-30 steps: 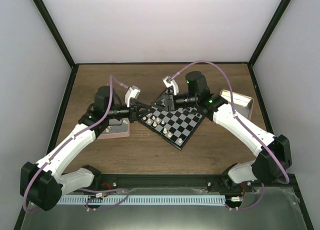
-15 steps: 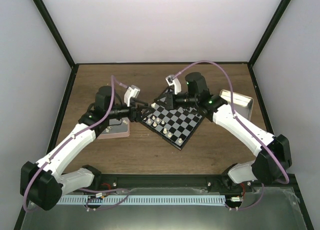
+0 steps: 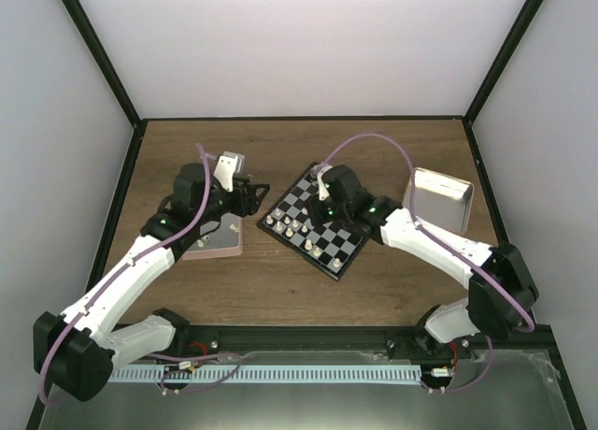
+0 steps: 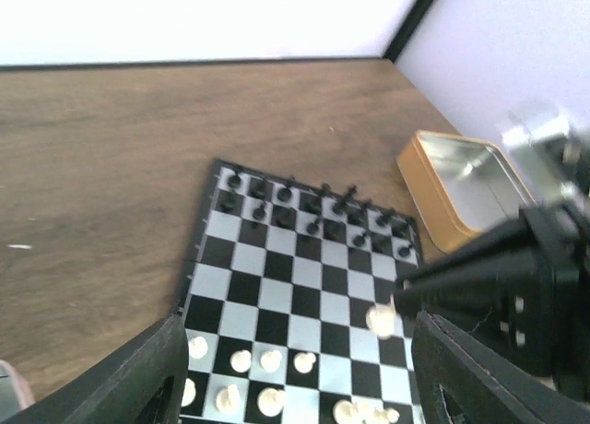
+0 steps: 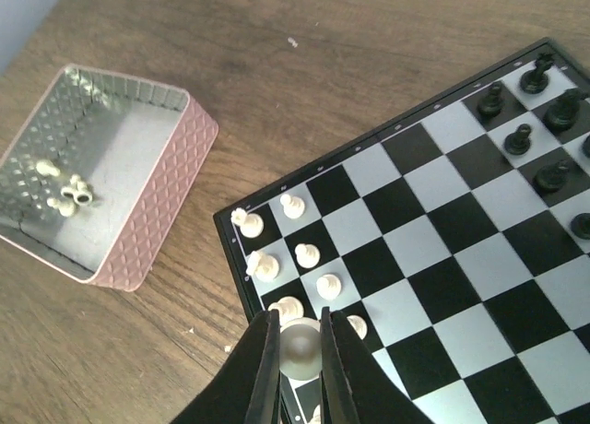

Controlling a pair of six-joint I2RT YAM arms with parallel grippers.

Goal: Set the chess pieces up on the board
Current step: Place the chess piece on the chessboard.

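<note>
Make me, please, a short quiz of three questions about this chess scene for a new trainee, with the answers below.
1. True or false: the right pincer holds a black piece.
2. Where do spare white pieces lie, off the board? A: in the pink tray. B: in the gold tin. C: on the bare wood.
3. Is the left pincer open or shut?

Key: 1 false, it grips a white piece. 2 A. 3 open.

Matt wood-grain table (image 3: 280,150), smooth board (image 5: 433,249), embossed pink tray (image 5: 161,207), perhaps tin.
</note>
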